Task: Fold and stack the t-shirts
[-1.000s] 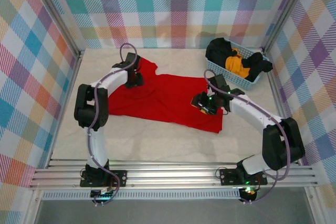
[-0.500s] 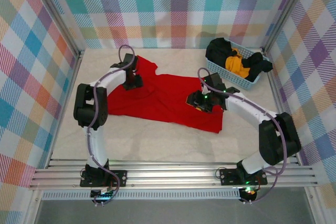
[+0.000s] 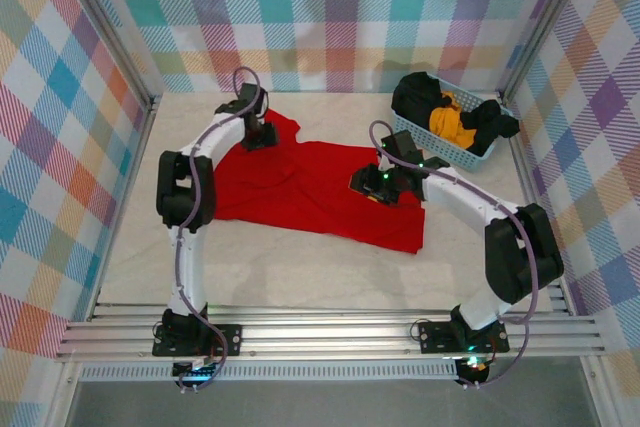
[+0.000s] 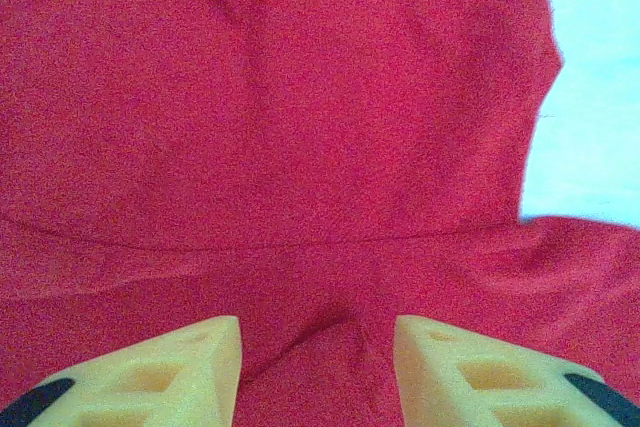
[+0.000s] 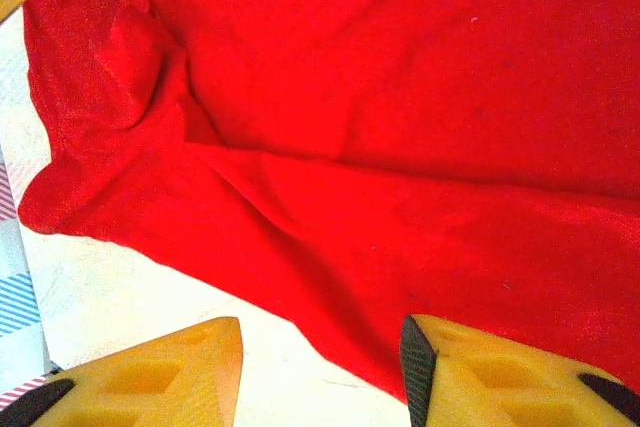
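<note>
- We see one red t-shirt (image 3: pixel 300 187) spread on the table (image 3: pixel 290 272), wrinkled, with one sleeve reaching toward the far edge.
- It looks light, limp and not slippery. We judge it will sag and crease unless pinched at edges, so hems, sleeve ends or shoulder seams are the best holds.
- Our left gripper (image 4: pixel 316 342) hovers low over the sleeve area, fingers about half open, clamping nothing.
- Our right gripper (image 5: pixel 320 337) hangs over the shirt's edge, fingers likewise half open and empty.
- The blue basket (image 3: pixel 436 145) holds one orange-yellow shirt (image 3: pixel 450 119) and black cloth (image 3: pixel 415 95). We cannot tell whether that is one shirt or two.
</note>
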